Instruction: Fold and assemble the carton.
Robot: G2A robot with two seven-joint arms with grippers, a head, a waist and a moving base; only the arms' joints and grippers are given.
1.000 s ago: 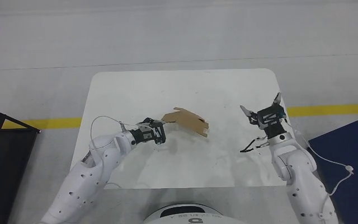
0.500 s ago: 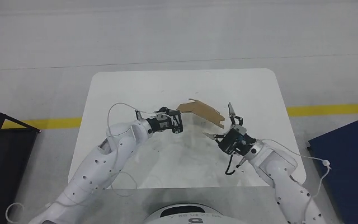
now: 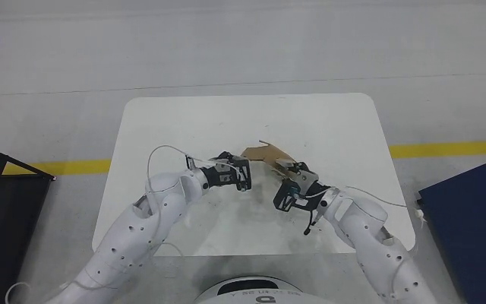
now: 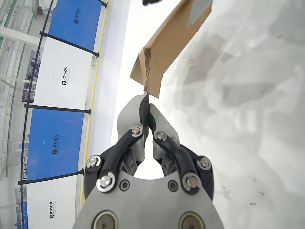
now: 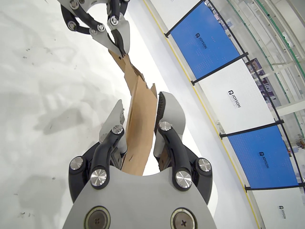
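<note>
One flat carton [image 3: 266, 154], left tool [image 4: 147, 102] clenched on its corner, right tool [image 5: 141, 98] spread around opposite end; best close firmly before pulling panels apart.

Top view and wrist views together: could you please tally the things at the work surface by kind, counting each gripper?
carton: 1
grippers: 2 (left gripper, right gripper)
table: 1
Total: 4
</note>
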